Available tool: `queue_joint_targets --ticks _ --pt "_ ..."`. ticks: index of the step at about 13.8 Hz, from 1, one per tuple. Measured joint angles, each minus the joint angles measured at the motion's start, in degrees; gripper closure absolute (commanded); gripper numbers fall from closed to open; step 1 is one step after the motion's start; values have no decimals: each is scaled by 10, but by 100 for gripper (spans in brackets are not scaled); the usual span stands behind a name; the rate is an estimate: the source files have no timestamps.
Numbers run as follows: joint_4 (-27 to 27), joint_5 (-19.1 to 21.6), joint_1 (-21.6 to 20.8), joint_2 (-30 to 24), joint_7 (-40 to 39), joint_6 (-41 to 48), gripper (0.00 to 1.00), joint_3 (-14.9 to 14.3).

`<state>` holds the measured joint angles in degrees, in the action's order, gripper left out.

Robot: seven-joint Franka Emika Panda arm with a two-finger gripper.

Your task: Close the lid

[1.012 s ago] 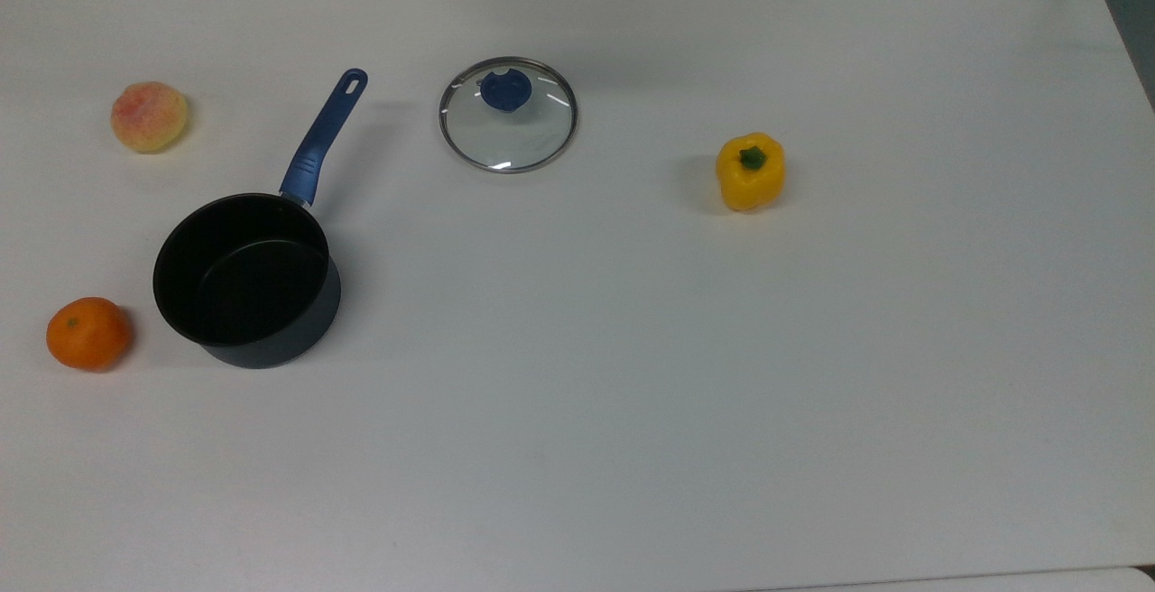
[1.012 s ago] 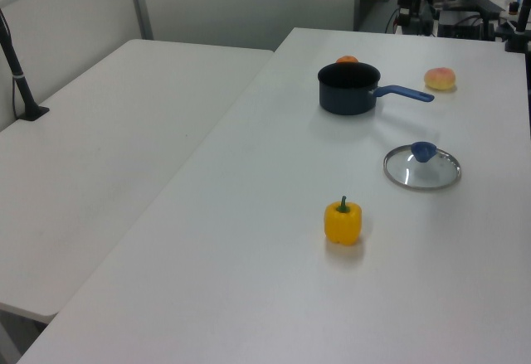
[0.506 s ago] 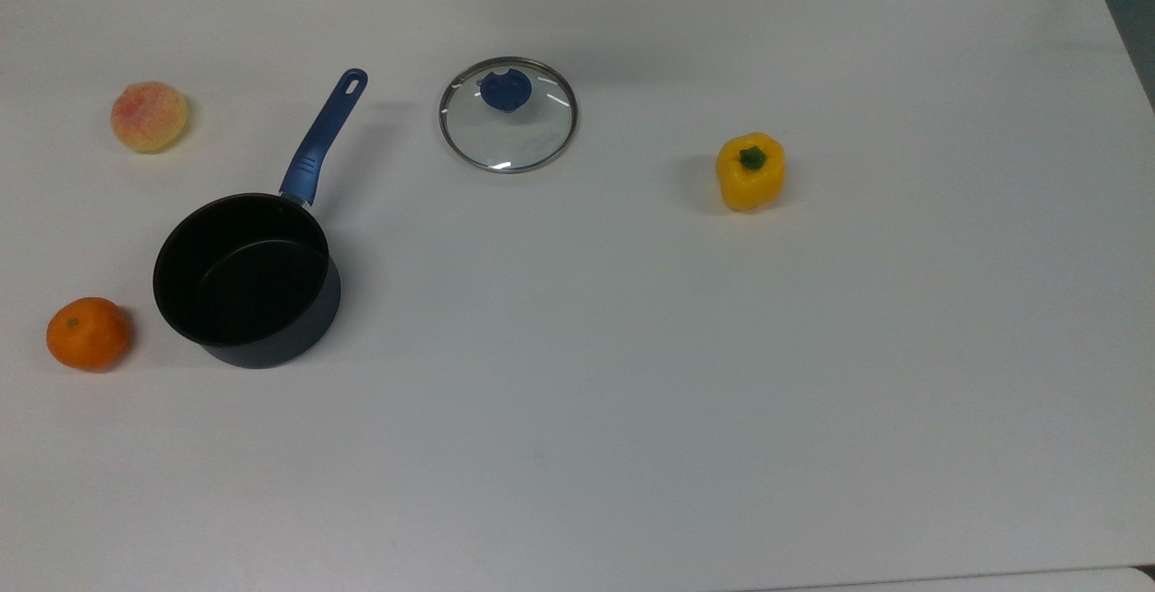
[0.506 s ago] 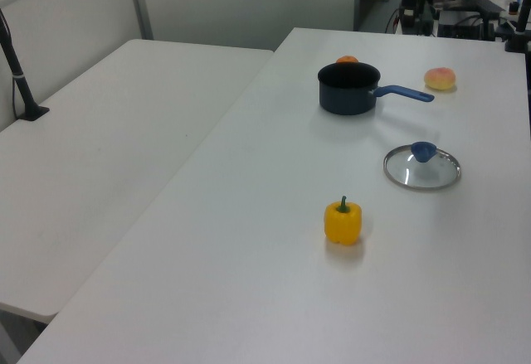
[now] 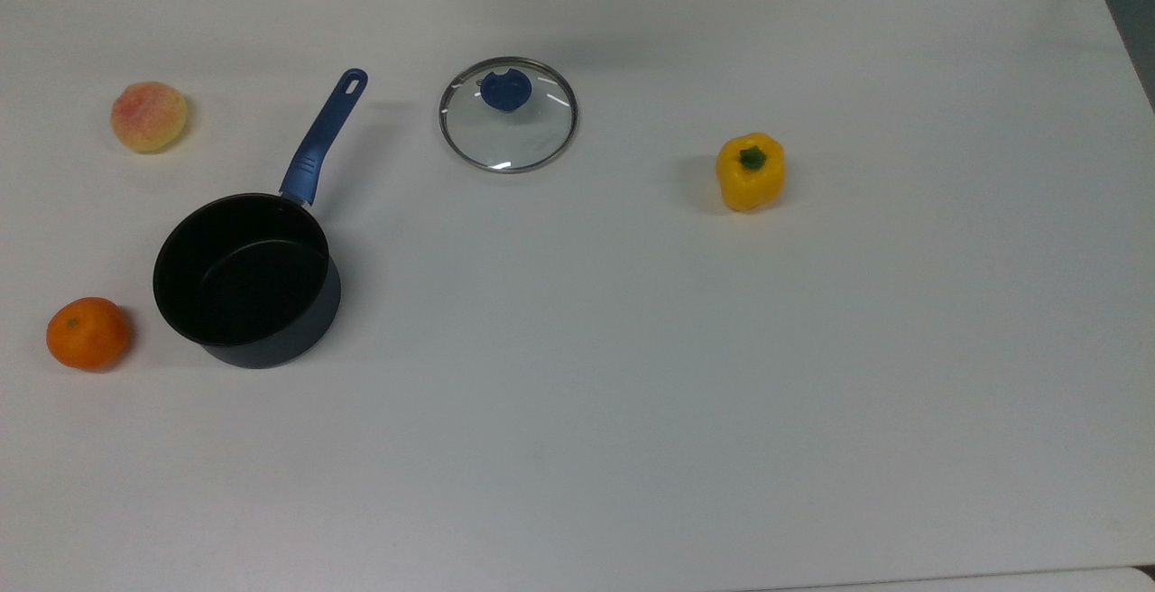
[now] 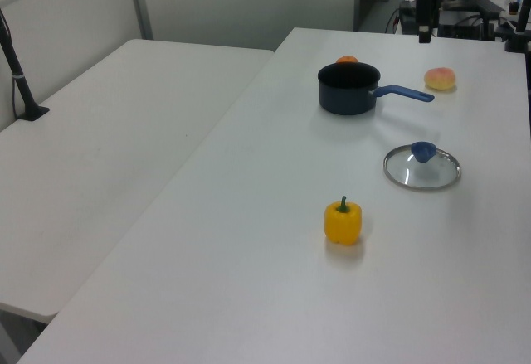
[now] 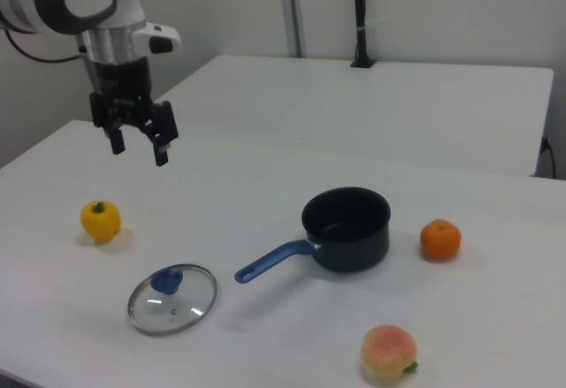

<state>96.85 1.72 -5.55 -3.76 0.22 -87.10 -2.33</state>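
Observation:
The lid (image 5: 508,127) lies flat on the white table (image 5: 632,348), clear glass with a metal rim and a blue knob (image 5: 505,89). The lid (image 7: 172,300) rests apart from the black saucepan (image 5: 242,278), whose blue handle (image 5: 322,134) points toward it. The saucepan (image 7: 347,227) is empty and uncovered. My gripper (image 7: 139,149) hangs open in the air, well above the table, higher than the lid and holding nothing. In the left view the gripper (image 6: 425,36) shows at the top, above the table's far end, with the lid (image 6: 421,167) nearer the camera.
A yellow bell pepper (image 5: 751,171) stands to the top view's right of the lid. A peach (image 5: 149,115) and an orange (image 5: 87,332) lie near the saucepan on the top view's left. A second white table (image 6: 99,148) adjoins on the left view's left.
In the left view the gripper has moved further into view at the top. The lid, saucepan and fruit have not moved.

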Motion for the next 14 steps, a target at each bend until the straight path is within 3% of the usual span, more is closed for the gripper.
queue_joint_targets --ticks 6,14 --pt "52 0 -7 -25 -2 20 0 0" --pt "127 -13 -7 -53 -83 18 0 0"
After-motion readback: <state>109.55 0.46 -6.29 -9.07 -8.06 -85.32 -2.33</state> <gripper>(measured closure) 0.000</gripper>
